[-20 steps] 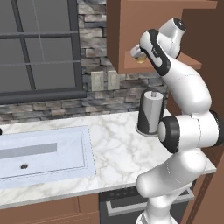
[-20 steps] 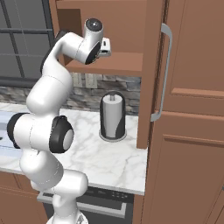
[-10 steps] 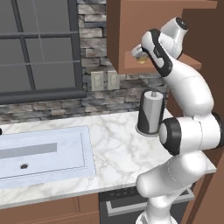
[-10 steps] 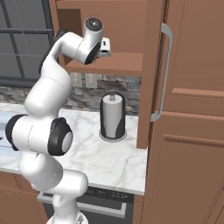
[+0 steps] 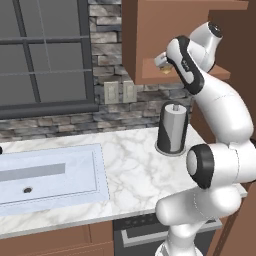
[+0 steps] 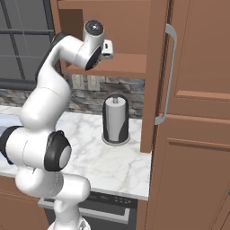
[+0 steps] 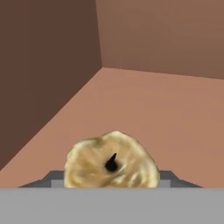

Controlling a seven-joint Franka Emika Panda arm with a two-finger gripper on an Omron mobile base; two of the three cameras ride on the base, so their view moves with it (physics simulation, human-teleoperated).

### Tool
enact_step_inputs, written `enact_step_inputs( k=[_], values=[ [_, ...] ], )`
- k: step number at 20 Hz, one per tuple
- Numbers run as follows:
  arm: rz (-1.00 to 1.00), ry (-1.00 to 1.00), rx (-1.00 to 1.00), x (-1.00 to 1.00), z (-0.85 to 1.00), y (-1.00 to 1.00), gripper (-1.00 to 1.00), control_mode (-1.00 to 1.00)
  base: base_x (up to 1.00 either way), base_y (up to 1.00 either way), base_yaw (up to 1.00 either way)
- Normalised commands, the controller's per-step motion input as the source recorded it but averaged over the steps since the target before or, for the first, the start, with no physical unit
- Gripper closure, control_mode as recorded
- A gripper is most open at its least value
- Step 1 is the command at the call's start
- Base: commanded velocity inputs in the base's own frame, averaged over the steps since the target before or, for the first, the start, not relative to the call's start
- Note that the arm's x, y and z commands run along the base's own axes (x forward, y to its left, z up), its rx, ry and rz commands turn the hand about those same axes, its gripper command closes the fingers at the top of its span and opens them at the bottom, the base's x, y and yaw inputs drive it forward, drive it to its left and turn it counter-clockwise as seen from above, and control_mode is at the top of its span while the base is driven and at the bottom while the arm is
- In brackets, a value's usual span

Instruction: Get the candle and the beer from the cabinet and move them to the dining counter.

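arm (image 5: 210, 95) slightly shifted at the cabinet (image 5: 150, 40) shelf

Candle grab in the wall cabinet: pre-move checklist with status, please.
1. Cabinet door open, shelf reachable: ok.
2. Candle centred ahead of the claw: ok in the hand view, where it sits low and close, wick towards the camera.
3. Claw at the shelf, near the candle: ok, seen from the left base.
4. Claw shut on the candle: cannot tell, since the fingertips are hidden behind it.
5. Beer located on the shelf: cannot tell, as the hand view shows bare shelf and walls beyond the candle.
6. Withdrawal path: ok, though the paper towel roll stands on the counter below the shelf, so avoid dropping low.
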Motion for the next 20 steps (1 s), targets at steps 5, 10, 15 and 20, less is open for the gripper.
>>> enact_step_inputs(
  k=[5,10,15,20],
  values=[
    [-0.06,-0.11,0.0,-0.73,0.04,-0.04,1.0,-1.0,0.0,0.0,0.0],
    [-0.18,-0.02,0.0,-1.0,0.23,-0.03,1.0,-1.0,0.0,0.0,0.0],
    [-0.18,0.01,0.0,-1.0,0.29,-0.01,1.0,-1.0,0.0,0.0,0.0],
    [-0.05,0.03,0.02,-1.0,0.17,0.0,1.0,-1.0,0.0,0.0,0.0]
  ],
)
